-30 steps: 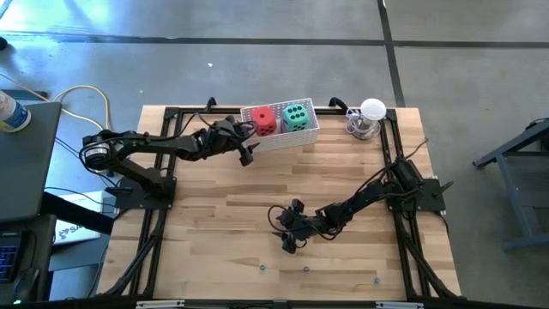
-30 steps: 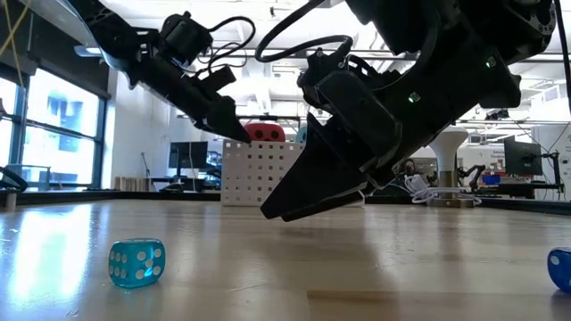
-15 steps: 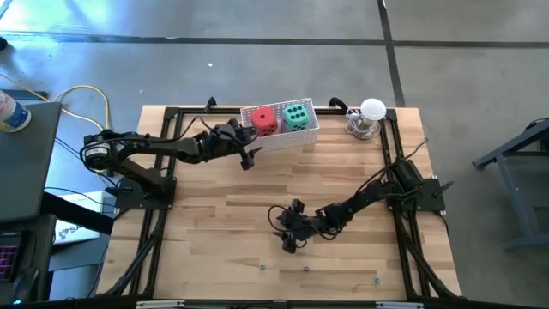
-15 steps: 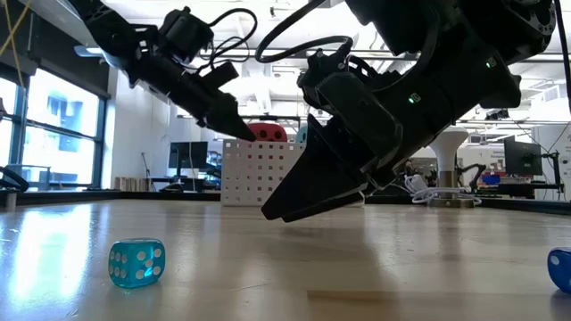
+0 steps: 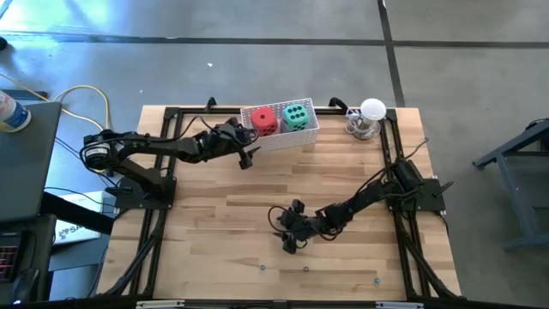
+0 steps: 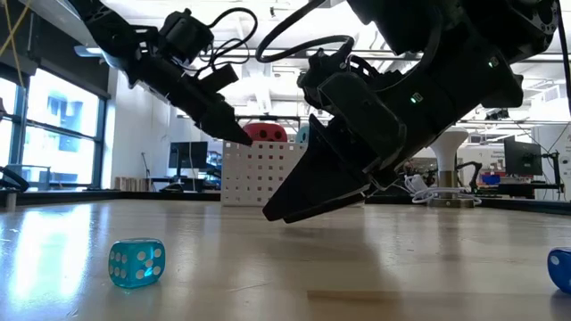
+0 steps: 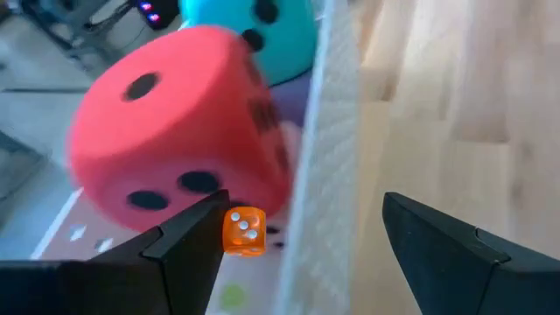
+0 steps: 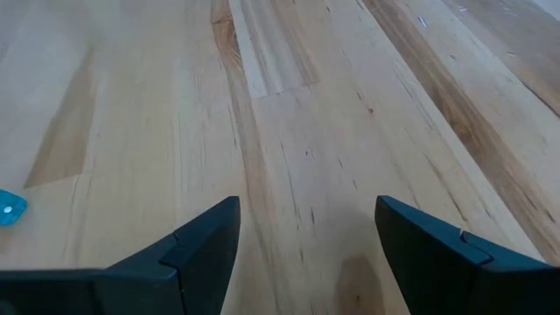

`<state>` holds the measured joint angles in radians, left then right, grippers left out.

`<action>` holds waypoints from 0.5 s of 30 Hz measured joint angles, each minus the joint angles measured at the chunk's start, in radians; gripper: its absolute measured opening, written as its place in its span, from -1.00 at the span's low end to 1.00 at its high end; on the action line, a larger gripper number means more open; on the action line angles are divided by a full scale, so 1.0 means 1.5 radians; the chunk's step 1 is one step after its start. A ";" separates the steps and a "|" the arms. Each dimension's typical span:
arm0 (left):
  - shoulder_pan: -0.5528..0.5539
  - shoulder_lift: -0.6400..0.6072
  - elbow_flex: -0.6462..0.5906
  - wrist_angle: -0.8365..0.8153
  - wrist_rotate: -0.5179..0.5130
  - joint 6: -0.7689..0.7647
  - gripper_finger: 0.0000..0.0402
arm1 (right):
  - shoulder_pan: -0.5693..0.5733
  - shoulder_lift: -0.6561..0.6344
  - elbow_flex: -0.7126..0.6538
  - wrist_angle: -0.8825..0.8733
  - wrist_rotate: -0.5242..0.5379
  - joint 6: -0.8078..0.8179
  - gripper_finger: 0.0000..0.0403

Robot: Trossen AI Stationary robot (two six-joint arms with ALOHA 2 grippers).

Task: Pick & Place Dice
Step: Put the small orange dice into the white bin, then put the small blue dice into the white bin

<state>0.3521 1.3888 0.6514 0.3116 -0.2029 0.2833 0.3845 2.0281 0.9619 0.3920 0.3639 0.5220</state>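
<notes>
- Red die [image 5: 264, 120], teal die [image 5: 296, 115]: side by side in the white basket [image 5: 292, 136] at the tabletop's [image 5: 214, 197] far edge.
- Small orange die [image 7: 244, 231]: left wrist view only, stuck to the inner side of one of the left claw's fingertips.
- Small blue die [image 6: 136, 263]: on the tabletop, clear in the low view.
- Left claw [image 5: 246, 154]: at the basket's left end, fingers apart, gripping nothing.
- Right claw [image 5: 289, 240]: low over the near tabletop, fingers apart, empty.
</notes>
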 joint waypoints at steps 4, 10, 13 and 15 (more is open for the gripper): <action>0.014 0.000 0.000 -0.027 -0.019 -0.001 0.46 | 0.000 0.000 0.000 0.000 0.000 0.000 0.28; 0.025 0.000 0.001 -0.053 -0.018 -0.010 0.46 | 0.000 0.000 0.000 -0.001 0.000 0.001 0.28; 0.016 0.000 0.001 -0.053 -0.021 -0.015 0.46 | 0.000 0.000 0.000 -0.001 0.000 0.000 0.28; 0.005 0.000 0.001 -0.052 -0.024 -0.007 0.46 | 0.000 0.000 0.000 -0.001 0.000 0.000 0.28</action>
<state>0.3600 1.3884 0.6525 0.2329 -0.2384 0.2732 0.3847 2.0281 0.9619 0.3912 0.3637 0.5224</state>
